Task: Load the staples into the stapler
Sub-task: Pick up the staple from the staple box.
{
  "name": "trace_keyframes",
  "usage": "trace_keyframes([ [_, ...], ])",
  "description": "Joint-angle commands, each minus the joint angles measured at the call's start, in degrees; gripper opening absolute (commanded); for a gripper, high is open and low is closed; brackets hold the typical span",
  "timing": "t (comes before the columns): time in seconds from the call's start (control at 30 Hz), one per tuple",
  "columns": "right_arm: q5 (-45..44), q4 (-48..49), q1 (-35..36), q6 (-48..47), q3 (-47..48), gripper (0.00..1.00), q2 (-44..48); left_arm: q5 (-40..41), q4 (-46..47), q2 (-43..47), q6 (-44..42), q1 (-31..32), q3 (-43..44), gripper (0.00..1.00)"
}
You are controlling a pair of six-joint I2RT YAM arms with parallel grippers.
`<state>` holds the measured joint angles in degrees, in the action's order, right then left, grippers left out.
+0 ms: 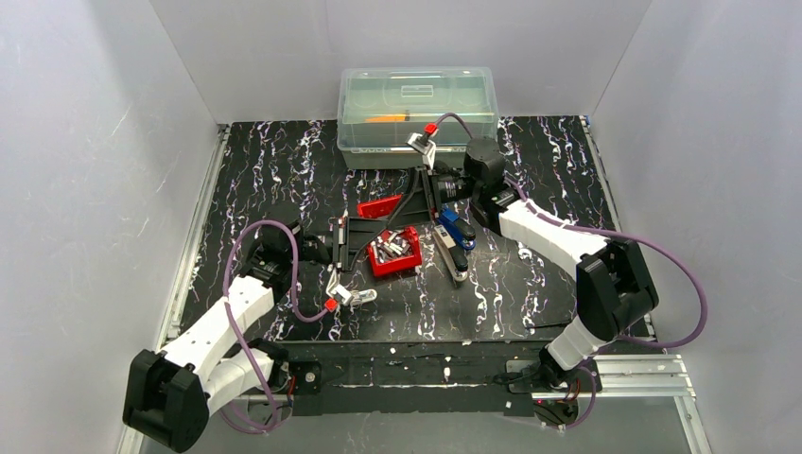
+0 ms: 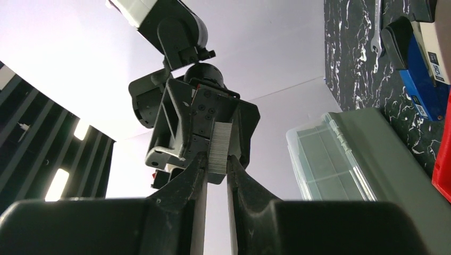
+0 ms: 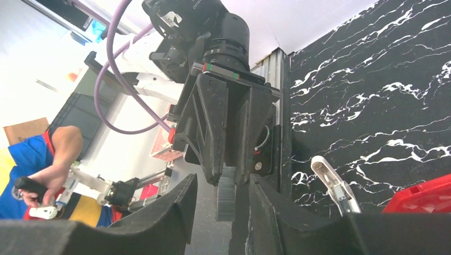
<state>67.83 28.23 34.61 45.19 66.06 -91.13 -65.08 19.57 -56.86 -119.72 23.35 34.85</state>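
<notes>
Risk: staple strip (image 2: 219, 146), pinched in closed left hand (image 2: 217, 166), sits between fingers (image 3: 175, 207) of half-open right hand (image 3: 223, 180); skewed squeeze could snap or drop it.

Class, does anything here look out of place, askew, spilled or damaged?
Nothing looks spilled or damaged. One staple strip is in mid-air, pinched in the left gripper; other staples sit in the red tray beside the open stapler.

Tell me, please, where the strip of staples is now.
The staple strip is pinched in the left pincer, in the air by the red tray mid-table; the right wrist view shows it between the spread fingers of the right pincer.
</notes>
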Motion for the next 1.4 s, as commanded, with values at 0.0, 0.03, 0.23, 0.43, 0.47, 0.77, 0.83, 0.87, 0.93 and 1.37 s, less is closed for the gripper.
trace_keyframes([
  [0.0, 1.94, 13.47, -0.16, 7.70, -1.26, 0.45, 0.58, -2.57, 0.11, 1.48, -14.01, -0.05, -0.89, 0.00],
  [0.03, 2.01, 14.50, -0.16, 8.44, -1.55, 0.43, 0.55, -2.47, 0.09, 1.49, -14.01, -0.04, -0.84, 0.00],
  [0.23, 2.30, 14.86, -0.16, 8.75, -3.78, 0.34, 1.62, -2.07, 0.05, 1.75, -13.21, -0.06, -0.69, 0.00],
  [0.43, 3.43, 12.84, -0.16, 7.94, -4.95, 0.37, 2.60, -1.90, 0.11, 1.92, -12.95, -0.06, -0.77, 0.00],
  [0.47, 3.44, 11.20, -0.16, 6.68, -4.99, 0.38, 2.95, -1.89, 0.10, 1.94, -12.72, -0.06, -0.75, 0.00],
  [0.77, 4.19, -4.19, -0.33, -4.07, -1.77, 0.44, 4.57, -2.36, 0.11, 2.37, -12.19, -0.02, -0.86, 0.00],
  [0.83, 4.24, -5.56, -0.33, -4.62, -1.16, 0.46, 4.56, -2.29, 0.10, 2.43, -12.06, -0.06, -0.84, 0.00],
  [0.87, 4.39, -6.49, -0.36, -5.20, -0.93, 0.48, 4.68, -2.25, 0.11, 2.45, -12.05, -0.05, -0.84, 0.00],
  [0.93, 4.14, -8.02, -0.50, -6.52, -0.68, 0.48, 4.93, -2.40, 0.11, 2.53, -12.05, -0.06, -0.84, 0.00],
  [1.37, 4.50, -6.79, -0.60, -4.95, 3.35, 0.47, 1.56, -5.77, 0.08, 1.79, -14.36, -0.02, -0.85, 0.00],
])
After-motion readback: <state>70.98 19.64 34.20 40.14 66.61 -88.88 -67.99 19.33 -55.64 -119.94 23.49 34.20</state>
